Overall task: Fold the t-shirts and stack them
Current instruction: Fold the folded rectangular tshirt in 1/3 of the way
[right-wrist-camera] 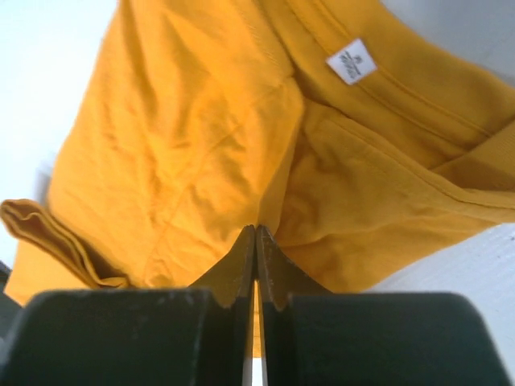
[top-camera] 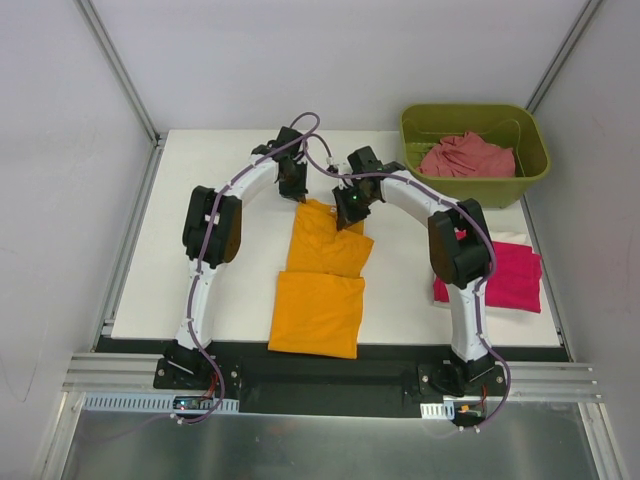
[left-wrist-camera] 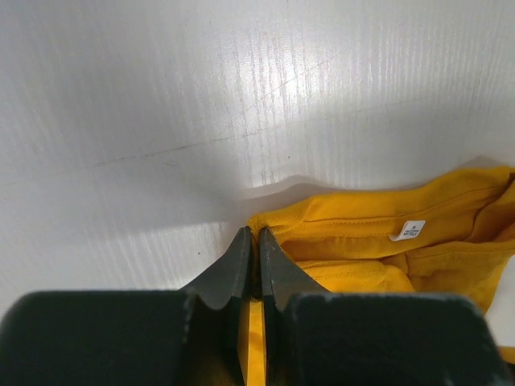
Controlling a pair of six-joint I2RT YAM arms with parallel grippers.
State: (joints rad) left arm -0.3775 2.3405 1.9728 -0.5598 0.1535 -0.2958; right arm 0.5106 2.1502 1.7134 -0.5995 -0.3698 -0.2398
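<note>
As the orange shirt (top-camera: 318,290) lies limp beneath both tools | left gripper (left-wrist-camera: 251,235) pinches its corner | right gripper (right-wrist-camera: 255,232) pinches cloth short of the label (right-wrist-camera: 352,61) | soft, light (will sag): hold corners.

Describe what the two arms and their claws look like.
The left arm and right arm are slim white tubes joined by bulky black housings, with a purple cable running along each. The left claw and right claw have dark grey, tapered fingers on black blocks. A green light glows by the right wrist.
</note>
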